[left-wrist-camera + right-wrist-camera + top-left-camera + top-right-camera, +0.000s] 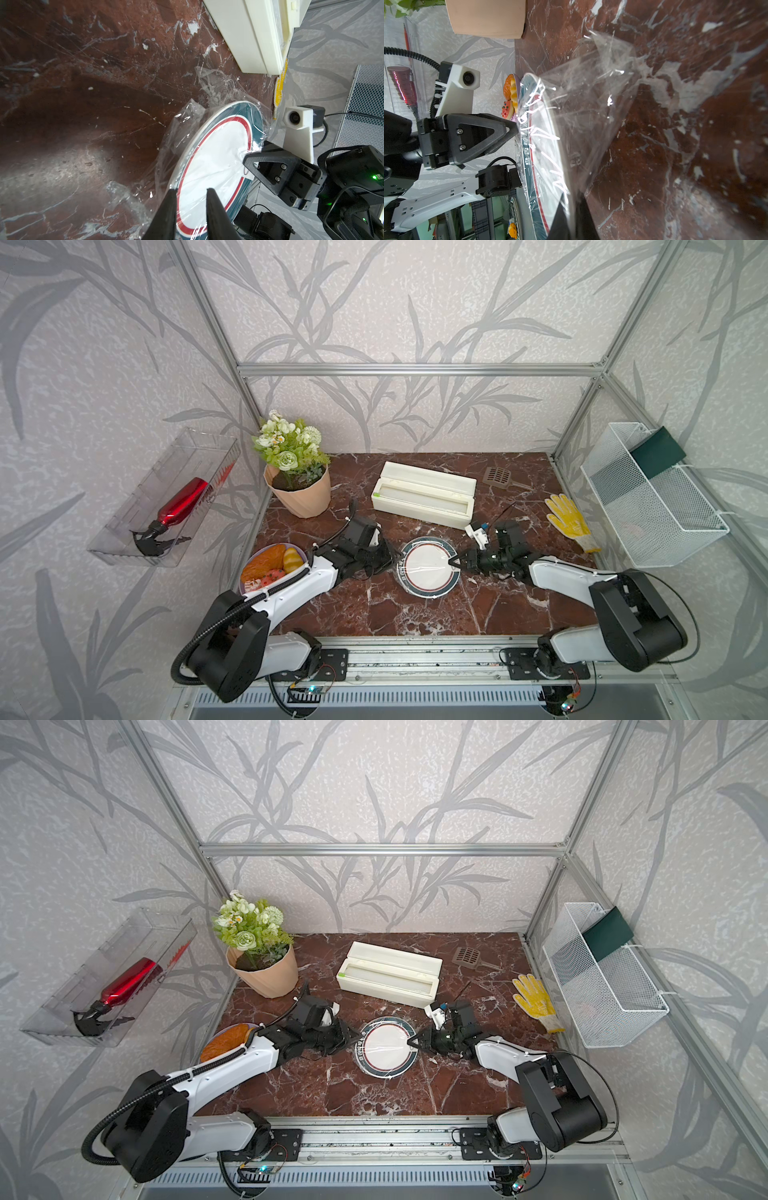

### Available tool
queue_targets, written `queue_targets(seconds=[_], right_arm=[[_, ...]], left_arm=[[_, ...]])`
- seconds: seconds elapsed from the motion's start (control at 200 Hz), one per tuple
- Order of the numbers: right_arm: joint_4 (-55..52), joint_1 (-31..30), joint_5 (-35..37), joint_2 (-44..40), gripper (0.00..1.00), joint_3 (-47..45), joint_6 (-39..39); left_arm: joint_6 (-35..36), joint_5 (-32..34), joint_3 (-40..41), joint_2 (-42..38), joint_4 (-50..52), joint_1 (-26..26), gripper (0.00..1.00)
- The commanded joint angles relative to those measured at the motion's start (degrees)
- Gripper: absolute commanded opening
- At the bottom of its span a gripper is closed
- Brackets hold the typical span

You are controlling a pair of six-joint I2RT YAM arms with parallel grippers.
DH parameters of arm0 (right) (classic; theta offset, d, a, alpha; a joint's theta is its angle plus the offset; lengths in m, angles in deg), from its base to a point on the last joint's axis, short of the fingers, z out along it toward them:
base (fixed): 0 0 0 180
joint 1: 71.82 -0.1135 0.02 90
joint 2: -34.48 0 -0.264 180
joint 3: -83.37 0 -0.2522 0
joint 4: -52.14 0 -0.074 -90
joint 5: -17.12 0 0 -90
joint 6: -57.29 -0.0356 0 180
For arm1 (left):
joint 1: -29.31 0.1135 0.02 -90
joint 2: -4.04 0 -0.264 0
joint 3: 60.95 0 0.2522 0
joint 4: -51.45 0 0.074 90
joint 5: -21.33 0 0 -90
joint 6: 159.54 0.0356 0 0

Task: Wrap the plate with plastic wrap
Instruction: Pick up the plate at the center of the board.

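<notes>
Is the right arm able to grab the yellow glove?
Probably yes: the yellow glove lies on its side with bare table between, but the right gripper is pinching the plastic wrap and must let go.

No txt fully legible anywhere. Only candidate: a short line of small white lettering [527,154] printed on the dark green rim band of the plate [546,133], on the rim side toward the left edge of the counter [675,145]. Right wrist view: chars run along the band, blocky, but blurred & crossed by glints of the plastic wrap [591,93], so can't read. Left wrist view: same lettering [188,153] at a steep angle, smeared. In both top views the lettering [401,569] [360,1048] is just pale flecks, too small. No nos., brands or signs made out.
</notes>
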Motion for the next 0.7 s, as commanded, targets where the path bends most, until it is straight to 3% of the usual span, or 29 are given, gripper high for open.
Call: queue_targets(seconds=[0.0, 0.44, 0.695], right_arm=[[1.2, -0.3, -2.2, -1.5, 0.01, 1.1, -0.7], [0.2, -0.3, -1.8, -1.8, 0.01, 1.5, -0.2], [0.8, -0.4, -2.5, -1.8, 0.01, 1.5, -0.8]], left_arm=[[-0.2, -0.4, 0.8, 0.7, -0.7, -0.4, 0.26], [4.8, 3.2, -1.1, -1.4, 7.2, -0.3, 0.27], [2.4, 0.1, 1.2, -0.3, 1.1, -0.6, 0.27]])
